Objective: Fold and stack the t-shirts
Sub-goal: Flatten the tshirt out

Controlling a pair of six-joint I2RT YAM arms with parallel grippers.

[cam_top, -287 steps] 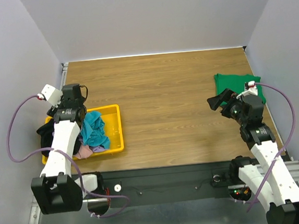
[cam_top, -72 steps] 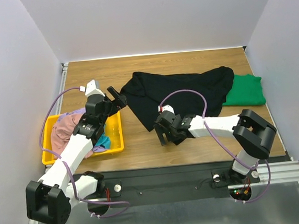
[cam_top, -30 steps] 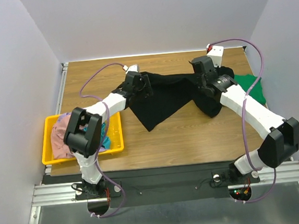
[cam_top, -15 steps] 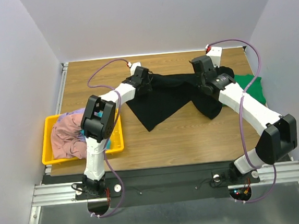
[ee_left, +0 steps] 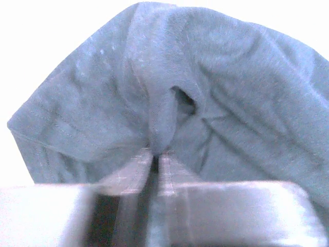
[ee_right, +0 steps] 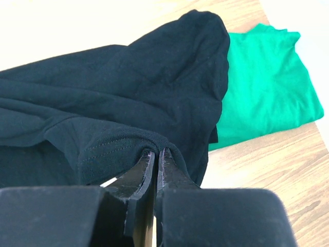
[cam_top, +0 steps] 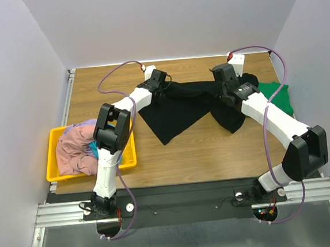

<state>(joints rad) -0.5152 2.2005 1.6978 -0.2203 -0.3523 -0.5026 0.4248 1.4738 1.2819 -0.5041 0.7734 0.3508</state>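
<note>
You have both end effectors clamped on the black t-shirt (cam_top: 178,108), which lies spread across the far middle of the counter (cam_top: 213,148). Your left end effector (ee_left: 156,159) has its fingers pressed nearly together on a raised fold of that cloth; in the left wrist view the fabric bunches up into a ridge right at the fingertips and looks washed-out grey under the glare. From above, that arm reaches far across the counter to the shirt's upper left edge. Your right end effector (ee_right: 155,154) is clenched on a stitched hem of the same shirt, with the cloth wrapping over the fingertips, and it sits at the shirt's upper right part. Between the two grips the shirt sags into a dark point toward the near side, and a second lobe hangs below the right grip. The green t-shirt (cam_top: 281,96) lies flat at the right edge of the counter, with the black shirt's right end overlapping its near-left edge. At the left, the yellow bin (cam_top: 131,161) holds a dusty-pink t-shirt (cam_top: 72,152) heaped on top, with a bit of teal cloth (cam_top: 92,148) showing beside it.
</note>
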